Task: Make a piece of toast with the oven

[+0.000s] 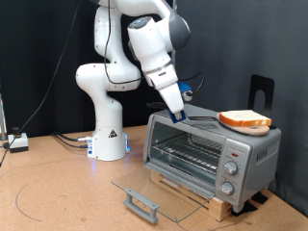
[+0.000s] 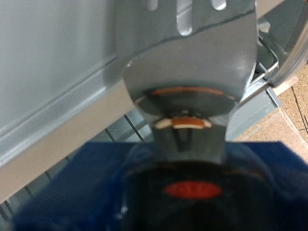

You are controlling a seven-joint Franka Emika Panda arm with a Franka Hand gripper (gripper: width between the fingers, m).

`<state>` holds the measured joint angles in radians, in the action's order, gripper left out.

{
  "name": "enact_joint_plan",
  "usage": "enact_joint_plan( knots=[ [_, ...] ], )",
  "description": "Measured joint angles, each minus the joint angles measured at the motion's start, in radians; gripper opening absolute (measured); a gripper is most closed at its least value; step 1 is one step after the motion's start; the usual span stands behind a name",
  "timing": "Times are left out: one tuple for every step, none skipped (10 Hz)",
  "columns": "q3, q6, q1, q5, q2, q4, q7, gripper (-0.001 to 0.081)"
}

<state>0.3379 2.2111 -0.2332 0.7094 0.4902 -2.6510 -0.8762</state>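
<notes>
The silver oven (image 1: pixel 207 154) stands on a wooden board at the exterior view's right. Its glass door (image 1: pixel 154 191) is dropped open and the wire rack inside is bare. The piece of toast (image 1: pixel 245 118) lies on a round plate (image 1: pixel 252 129) on the oven's roof. My gripper (image 1: pixel 180 114) points down at the roof's left front part, left of the toast and touching or just above the metal. In the wrist view my gripper (image 2: pixel 183 117) fills the bottom of the frame over the oven's metal top (image 2: pixel 58 77). Its fingers hold a metal spatula between them.
The robot's white base (image 1: pixel 108 135) stands to the left of the oven, with cables on the wooden table (image 1: pixel 58 192) beside it. A black upright object (image 1: pixel 262 91) stands behind the oven. The open door's handle (image 1: pixel 141 203) juts out over the table.
</notes>
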Motion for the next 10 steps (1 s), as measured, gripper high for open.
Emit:
enact_joint_plan(
  knots=[
    [0.003, -0.001, 0.002, 0.001, 0.000, 0.000, 0.001, 0.0406],
    [0.009, -0.001, 0.002, 0.001, 0.000, 0.000, 0.001, 0.0406],
    [0.016, -0.001, 0.001, -0.003, -0.002, -0.001, 0.004, 0.0406],
    [0.023, 0.002, 0.001, -0.005, -0.007, -0.002, 0.008, 0.0406],
    [0.030, 0.009, 0.001, -0.006, -0.015, -0.002, 0.015, 0.0406],
    [0.036, 0.018, 0.001, -0.002, -0.021, -0.001, 0.016, 0.0406],
    [0.041, 0.026, 0.002, 0.007, -0.023, -0.001, 0.016, 0.0406],
    [0.045, 0.031, 0.007, 0.023, -0.023, 0.001, 0.016, 0.0406],
    [0.046, 0.034, 0.012, 0.036, -0.023, 0.003, 0.014, 0.0406],
    [0.046, 0.034, 0.021, 0.050, -0.023, 0.008, 0.011, 0.0406]
  ],
)
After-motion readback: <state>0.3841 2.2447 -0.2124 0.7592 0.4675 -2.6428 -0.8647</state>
